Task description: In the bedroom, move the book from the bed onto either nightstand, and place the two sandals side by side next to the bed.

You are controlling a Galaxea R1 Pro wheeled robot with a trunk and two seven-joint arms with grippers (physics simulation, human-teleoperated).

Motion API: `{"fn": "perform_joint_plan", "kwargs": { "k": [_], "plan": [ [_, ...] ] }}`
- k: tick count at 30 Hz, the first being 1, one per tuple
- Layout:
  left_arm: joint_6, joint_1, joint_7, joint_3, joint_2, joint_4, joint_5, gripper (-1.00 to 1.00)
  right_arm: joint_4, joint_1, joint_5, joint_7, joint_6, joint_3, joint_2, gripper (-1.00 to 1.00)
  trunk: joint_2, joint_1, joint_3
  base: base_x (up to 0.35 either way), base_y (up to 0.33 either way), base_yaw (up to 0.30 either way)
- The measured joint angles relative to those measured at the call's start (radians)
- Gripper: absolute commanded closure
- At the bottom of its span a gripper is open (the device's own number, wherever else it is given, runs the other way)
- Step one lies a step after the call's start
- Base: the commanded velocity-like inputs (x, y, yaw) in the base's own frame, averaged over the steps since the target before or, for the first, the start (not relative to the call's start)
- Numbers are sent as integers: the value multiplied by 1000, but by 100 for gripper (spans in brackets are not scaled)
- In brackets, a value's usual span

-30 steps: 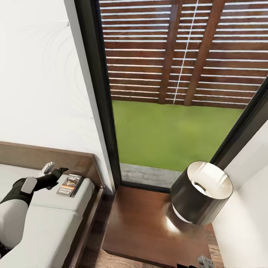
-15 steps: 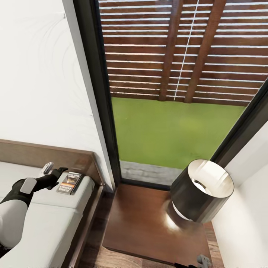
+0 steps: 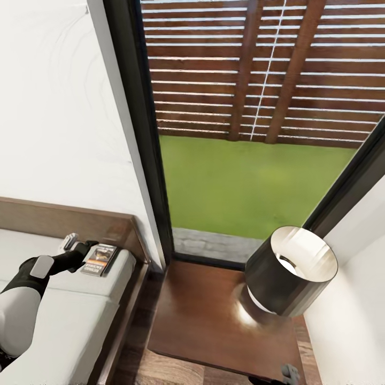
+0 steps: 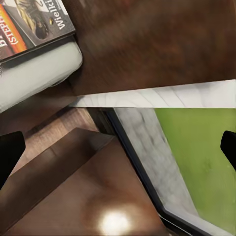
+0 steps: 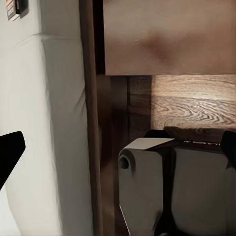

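left gripper (image 3: 84, 249) clear of the book, jaws spread, arm stretched flat over the bed (image 3: 64, 315), book on the mattress corner by the headboard, right gripper (image 3: 289, 374) cut off beside the nightstand (image 3: 214, 321), its jaws open

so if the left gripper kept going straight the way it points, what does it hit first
Probably the foot of the window frame, by the nightstand's back corner: the left gripper, open, reaches over the mattress with its fingertips clear of the book, which lies off to one side. Depth is unclear.
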Motion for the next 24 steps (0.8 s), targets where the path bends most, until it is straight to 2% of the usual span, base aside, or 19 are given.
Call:
{"fn": "perform_joint_plan", "kwargs": {
  "k": [24],
  "plan": [
    [-1,0,-2,0,-2,0,1,-100,-1,0,0,-4,-2,0,0,-100,0,0,-38,0,0,0]
  ]
}}
